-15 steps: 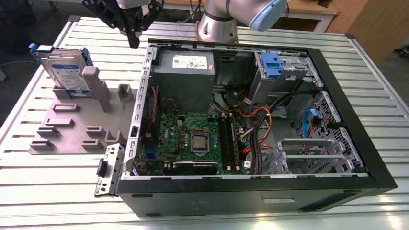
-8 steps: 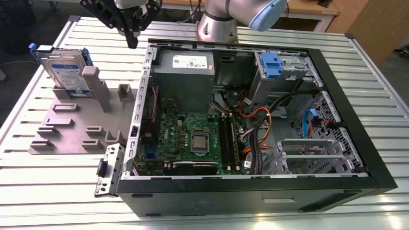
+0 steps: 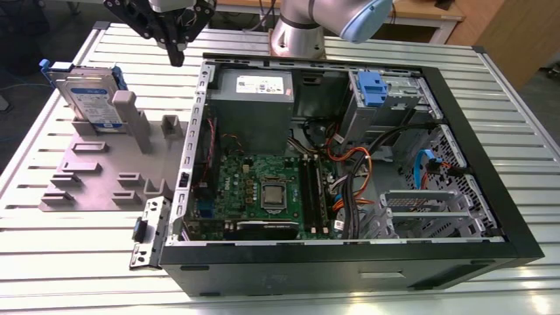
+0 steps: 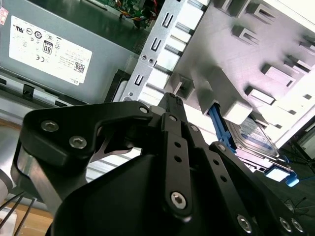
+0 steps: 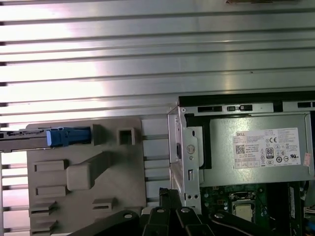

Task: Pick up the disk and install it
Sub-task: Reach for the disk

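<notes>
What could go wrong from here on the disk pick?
1. The gripper is shut and hangs near the case wall; a low sideways move might clip that wall.
2. The disk stands on edge in the grey holder, beside a tall post; an off-centre grasp could tip or jam it.

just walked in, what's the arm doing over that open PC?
The arm's claw hangs empty and shut above the gap between the grey holder and the open computer case. The disk stands on edge in the holder at the exterior view's left, and nothing is touching it. It has not yet been picked up or installed.
</notes>
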You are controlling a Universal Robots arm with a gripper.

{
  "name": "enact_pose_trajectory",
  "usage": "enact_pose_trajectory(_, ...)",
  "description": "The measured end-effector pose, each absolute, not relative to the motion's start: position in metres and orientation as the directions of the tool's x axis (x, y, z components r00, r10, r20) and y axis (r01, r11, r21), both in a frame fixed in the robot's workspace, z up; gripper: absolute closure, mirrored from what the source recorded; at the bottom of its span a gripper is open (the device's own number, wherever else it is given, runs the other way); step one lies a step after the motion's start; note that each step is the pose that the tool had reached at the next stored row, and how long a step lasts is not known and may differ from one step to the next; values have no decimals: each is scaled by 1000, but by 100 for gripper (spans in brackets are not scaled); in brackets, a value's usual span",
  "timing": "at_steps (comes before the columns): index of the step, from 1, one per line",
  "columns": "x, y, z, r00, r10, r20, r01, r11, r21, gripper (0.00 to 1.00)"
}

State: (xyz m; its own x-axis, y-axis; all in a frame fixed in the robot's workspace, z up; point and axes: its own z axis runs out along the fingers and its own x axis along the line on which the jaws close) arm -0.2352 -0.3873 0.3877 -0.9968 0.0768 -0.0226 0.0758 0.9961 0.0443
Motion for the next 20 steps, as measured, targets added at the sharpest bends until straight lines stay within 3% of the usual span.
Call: enact_pose_trajectory(20,-253,-385,386,-997,77,-22,76,996,44,89)
